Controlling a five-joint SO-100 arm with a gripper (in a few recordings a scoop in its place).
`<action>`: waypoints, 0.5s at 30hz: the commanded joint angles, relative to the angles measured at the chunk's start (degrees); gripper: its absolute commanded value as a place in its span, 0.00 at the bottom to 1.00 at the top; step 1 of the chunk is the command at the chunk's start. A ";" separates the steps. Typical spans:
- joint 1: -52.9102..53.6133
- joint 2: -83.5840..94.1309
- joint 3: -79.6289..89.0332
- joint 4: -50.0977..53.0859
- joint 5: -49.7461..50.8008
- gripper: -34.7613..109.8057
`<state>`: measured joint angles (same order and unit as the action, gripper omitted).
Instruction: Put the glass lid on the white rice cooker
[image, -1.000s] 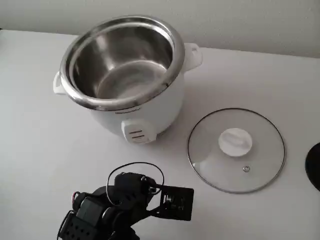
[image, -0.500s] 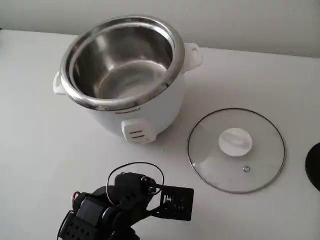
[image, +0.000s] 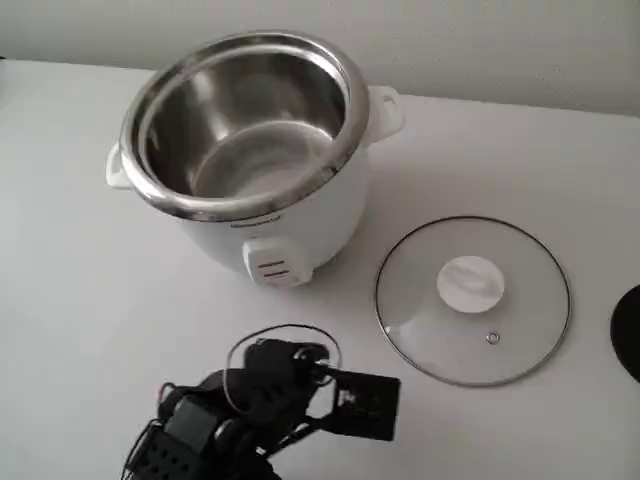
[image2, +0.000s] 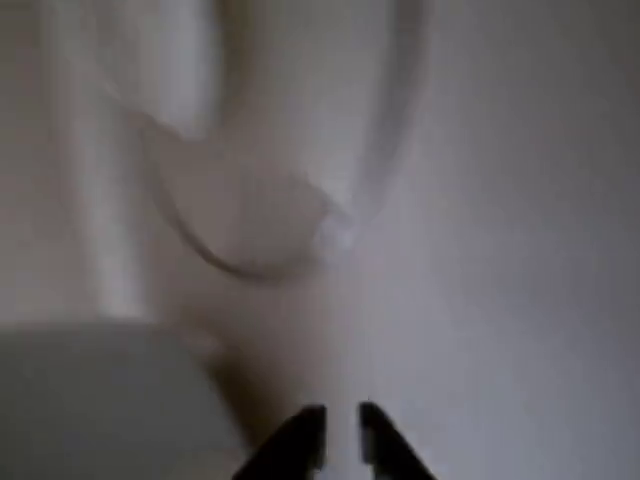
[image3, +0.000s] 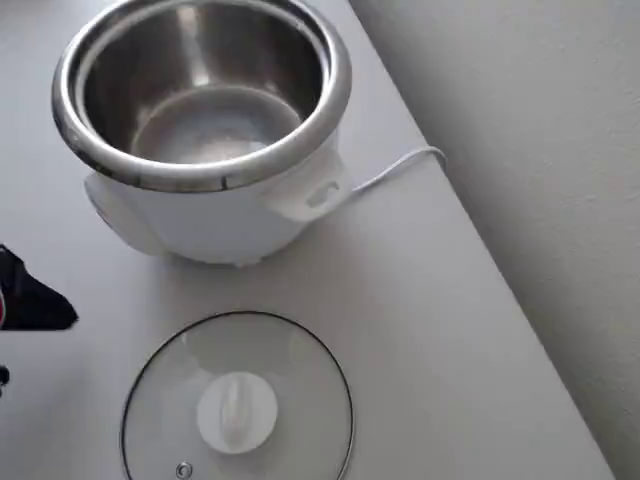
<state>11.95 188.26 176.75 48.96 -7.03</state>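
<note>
The desk carries all task items; no part of the placement is complete.

The white rice cooker stands upright toward the far edge of the desk in the fixed view. Its steel inner pot is open and empty, with the rim fully exposed. The overhead view shows the same open mouth; the fixed view shows a white cord running off the desk edge beside one side handle.

The glass lid lies flat on the desk, knob up, near the bottom edge in the fixed view. It is just beside the cooker and does not touch it. In the overhead view the lid lies to the right of the cooker.

The arm sits at the near edge of the desk, well apart from the lid. In the wrist view the hand shows two dark fingertips close together with a narrow gap, holding nothing.

Remaining, by judgement: reach the lid, grip the knob, lift, carry over the pot, lower onto the rim. The whole task is outstanding.
</note>
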 joint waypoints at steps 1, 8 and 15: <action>6.94 0.09 -0.09 -10.63 0.70 0.34; 5.98 -6.33 0.70 -26.46 1.05 0.40; 5.63 -48.08 -1.67 -70.49 -0.62 0.42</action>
<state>18.19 162.60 177.89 3.87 -6.50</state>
